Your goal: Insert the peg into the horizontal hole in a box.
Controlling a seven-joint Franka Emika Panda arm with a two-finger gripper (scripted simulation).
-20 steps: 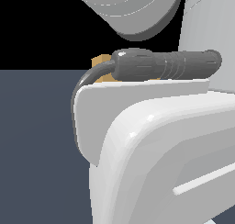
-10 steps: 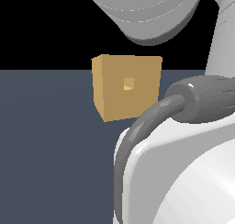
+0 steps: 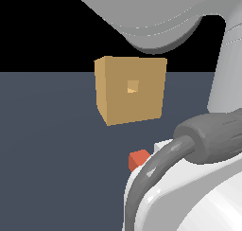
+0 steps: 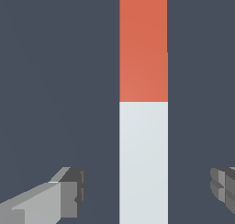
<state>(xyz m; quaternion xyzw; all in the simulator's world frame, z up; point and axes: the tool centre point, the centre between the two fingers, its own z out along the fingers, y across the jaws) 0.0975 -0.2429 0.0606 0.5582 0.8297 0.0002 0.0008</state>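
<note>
My claw hangs open astride the peg (ungrasped); the hole stays empty, everything remains.

Sim scene, not a real room: flat slate-grey floor, black void behind, untextured tan box, flat-shaded arm geometry.

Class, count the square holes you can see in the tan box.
1: the hole sits mid-face on the box side towards the exterior camera. Other faces are hidden, so more are possible.
</note>
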